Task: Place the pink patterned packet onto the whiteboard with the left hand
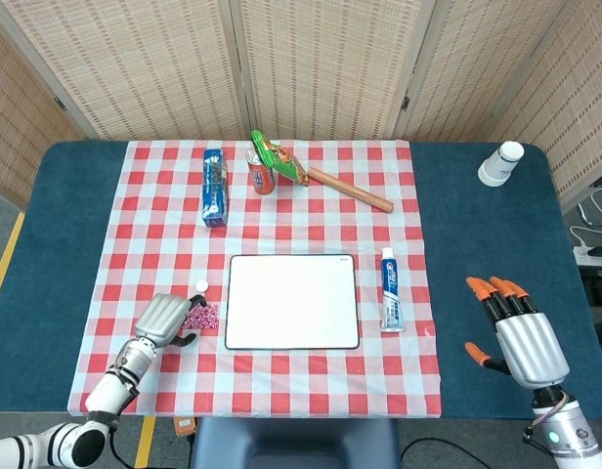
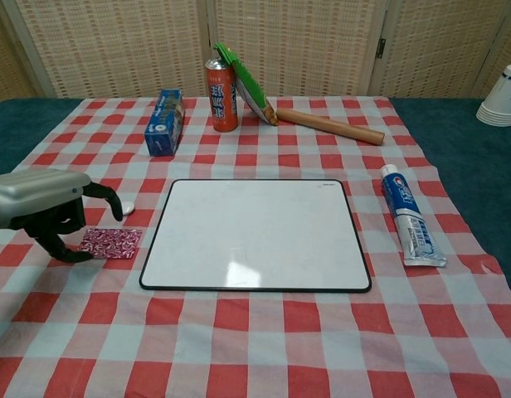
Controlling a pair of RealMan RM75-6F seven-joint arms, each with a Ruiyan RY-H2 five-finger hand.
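The pink patterned packet (image 1: 202,316) (image 2: 112,242) lies flat on the checked cloth, just left of the whiteboard (image 1: 292,301) (image 2: 255,234). My left hand (image 1: 164,320) (image 2: 48,211) hovers low over the packet's left end with its fingers curled down and apart. One fingertip (image 2: 73,255) is at the packet's left edge, and nothing is lifted. My right hand (image 1: 516,332) is held above the blue table at the front right, with its fingers spread and nothing in it. The chest view does not show it.
A small white cap (image 1: 201,286) (image 2: 127,209) sits just behind the packet. A toothpaste tube (image 1: 390,302) (image 2: 409,215) lies right of the board. At the back stand a blue box (image 1: 214,187), an orange can (image 1: 260,172), a green packet (image 1: 279,156) and a rolling pin (image 1: 348,190). White cups (image 1: 500,163) stand far right.
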